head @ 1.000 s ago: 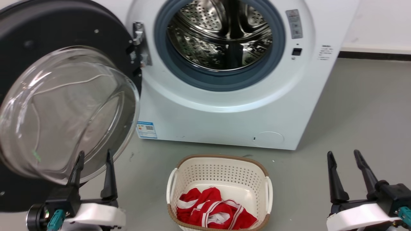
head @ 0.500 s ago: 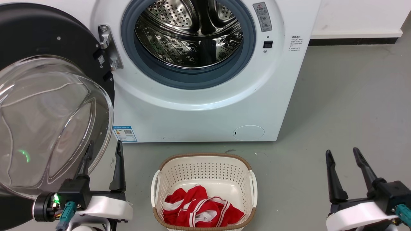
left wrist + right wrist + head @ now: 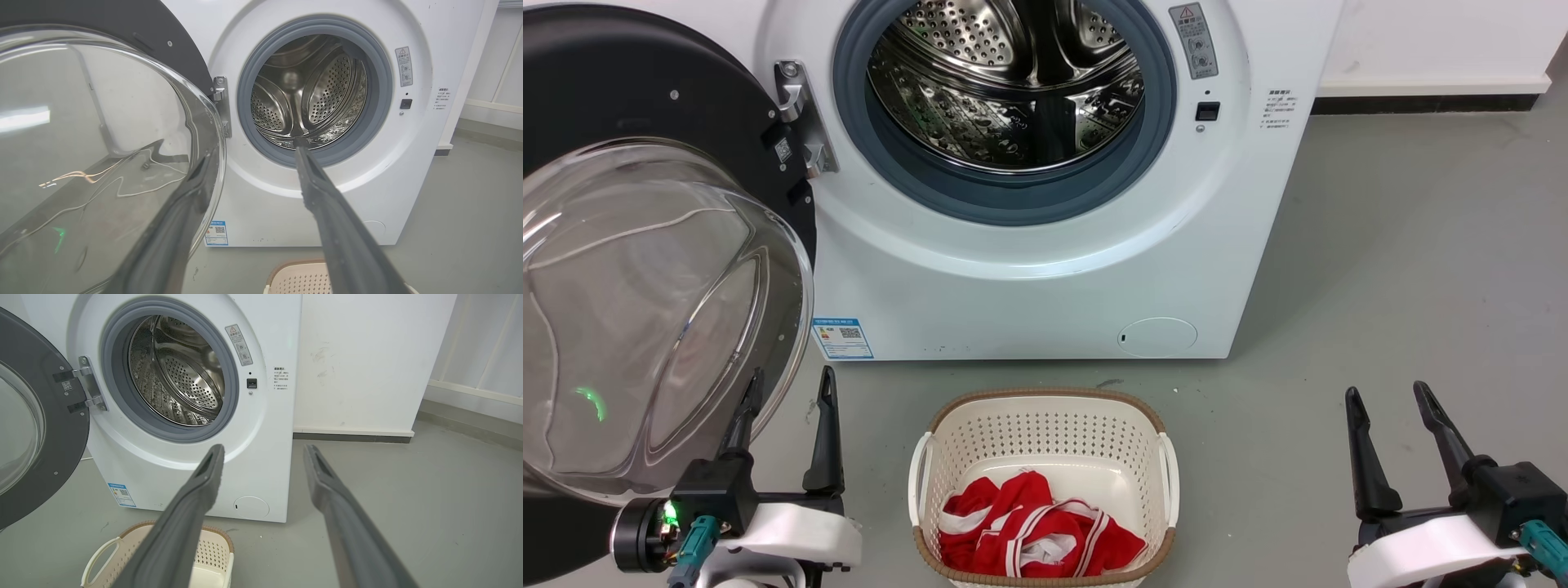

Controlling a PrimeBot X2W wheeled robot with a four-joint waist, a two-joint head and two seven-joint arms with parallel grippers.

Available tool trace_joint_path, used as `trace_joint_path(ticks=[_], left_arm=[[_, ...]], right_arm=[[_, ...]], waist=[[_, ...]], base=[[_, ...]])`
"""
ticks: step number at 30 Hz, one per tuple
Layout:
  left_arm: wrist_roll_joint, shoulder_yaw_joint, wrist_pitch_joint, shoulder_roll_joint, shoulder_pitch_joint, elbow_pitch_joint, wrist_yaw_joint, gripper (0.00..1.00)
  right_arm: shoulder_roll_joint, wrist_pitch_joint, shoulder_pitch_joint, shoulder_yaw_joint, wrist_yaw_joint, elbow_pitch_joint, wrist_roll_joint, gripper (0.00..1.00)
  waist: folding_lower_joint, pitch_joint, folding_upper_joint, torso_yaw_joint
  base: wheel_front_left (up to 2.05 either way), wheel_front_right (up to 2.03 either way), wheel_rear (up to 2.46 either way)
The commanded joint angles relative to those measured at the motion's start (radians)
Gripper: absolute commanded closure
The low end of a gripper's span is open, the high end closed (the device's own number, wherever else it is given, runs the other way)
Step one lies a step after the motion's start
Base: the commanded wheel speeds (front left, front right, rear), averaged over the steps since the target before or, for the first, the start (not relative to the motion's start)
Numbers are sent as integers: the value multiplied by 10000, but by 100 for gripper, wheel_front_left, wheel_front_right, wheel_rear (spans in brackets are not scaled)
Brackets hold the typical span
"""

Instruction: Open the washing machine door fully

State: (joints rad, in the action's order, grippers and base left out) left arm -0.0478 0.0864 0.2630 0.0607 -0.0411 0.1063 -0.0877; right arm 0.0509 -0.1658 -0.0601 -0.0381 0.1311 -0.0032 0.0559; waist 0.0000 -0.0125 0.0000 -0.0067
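Two claws: left claw [image 3: 792, 371], right claw [image 3: 1385, 389]; two long dark fingers [image 3: 825, 433] apiece, four in all. One white front-loading washing machine [image 3: 1029, 302], ahead of both claws. One large round glossy black door with clear glass bowl [image 3: 645, 82], just above left claw. One perforated steel drum [image 3: 980, 98]; one grey rubber ring [image 3: 1013, 200] round it. One metal hinge [image 3: 796, 122], up and right of left claw. One cream perforated plastic basket with brown rim [image 3: 1045, 396], between the claws; two white handles [image 3: 917, 482] on it. One heap of red-and-white cloth [image 3: 1029, 531] inside, pieces not countable. Two stickers on machine front: blue-and-white label [image 3: 843, 337], grey warning label [image 3: 1194, 39]. One round white flap [image 3: 1157, 336], nearer right claw.
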Motion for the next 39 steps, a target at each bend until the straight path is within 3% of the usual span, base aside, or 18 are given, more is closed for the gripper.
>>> trace_joint_path(ticks=[1, 6, 7, 11, 39], left_arm=[[-22, 26, 26, -8, 1, 26, 40, 0], [-42, 43, 26, -14, -29, 38, 30, 0], [-12, 33, 0, -8, -3, 45, 7, 100], [-162, 87, -117, -75, 93, 436, -5, 100], [-5356, 126, -1326, -80, -178, 712, -154, 100]], right_arm=[[-15, -35, 104, 23, -7, 21, 32, 0], [-15, -61, 128, 38, -7, 68, 78, 0], [0, -13, 5, 25, 0, 67, 65, 100], [-4, 11, -179, 55, 0, 356, 239, 100], [235, 710, 476, 75, -1, 1047, 5638, 100]], waist=[[0, 6, 0, 8], [0, -8, 0, 26], [0, -8, 0, 28], [0, -7, 0, 29], [0, 15, 0, 37]], base=[[0, 0, 0], [0, 0, 0], [0, 0, 0], [0, 0, 0], [0, 0, 0]])
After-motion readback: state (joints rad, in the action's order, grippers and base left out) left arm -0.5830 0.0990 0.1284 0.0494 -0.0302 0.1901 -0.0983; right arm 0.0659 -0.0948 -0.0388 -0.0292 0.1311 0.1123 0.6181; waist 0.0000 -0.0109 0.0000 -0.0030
